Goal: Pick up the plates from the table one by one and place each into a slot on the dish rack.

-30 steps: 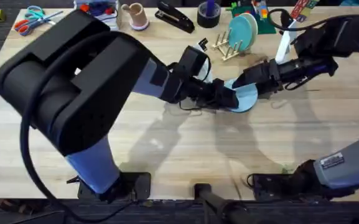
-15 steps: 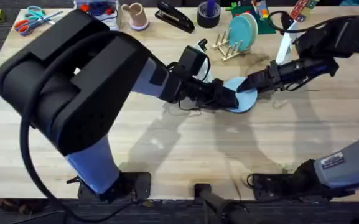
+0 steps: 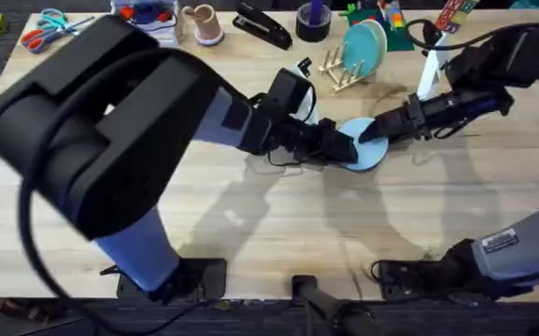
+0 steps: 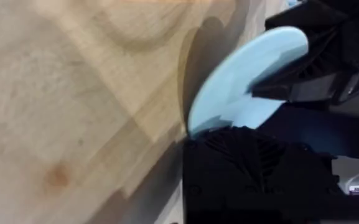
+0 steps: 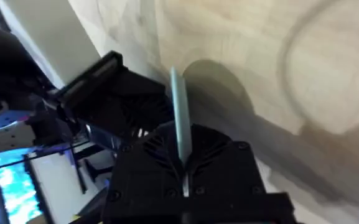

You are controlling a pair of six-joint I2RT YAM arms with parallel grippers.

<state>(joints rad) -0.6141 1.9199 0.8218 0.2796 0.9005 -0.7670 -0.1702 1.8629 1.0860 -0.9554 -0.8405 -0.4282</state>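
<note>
A pale blue plate (image 3: 366, 151) is held tilted at the middle of the table (image 3: 250, 224), between both grippers. My right gripper (image 3: 370, 133) comes in from the right and is shut on the plate's rim; the right wrist view shows the plate (image 5: 179, 118) edge-on, pinched in that gripper (image 5: 182, 165). My left gripper (image 3: 342, 147) is shut on the plate's left side, where the plate's (image 4: 241, 81) lower rim meets it. The dish rack (image 3: 336, 70) stands behind them, with teal-green plates (image 3: 366, 45) upright in it.
Along the far edge sit a black stapler (image 3: 262, 25), a dark tape roll (image 3: 313, 23), a pink cup (image 3: 204, 23) and scissors (image 3: 49, 28). A white part of the right arm shows right of the rack. The left arm's large link looms over the table's left half.
The right gripper has closed on the plate. The left arm's big link has swung a little toward the left. The plate has barely moved.
</note>
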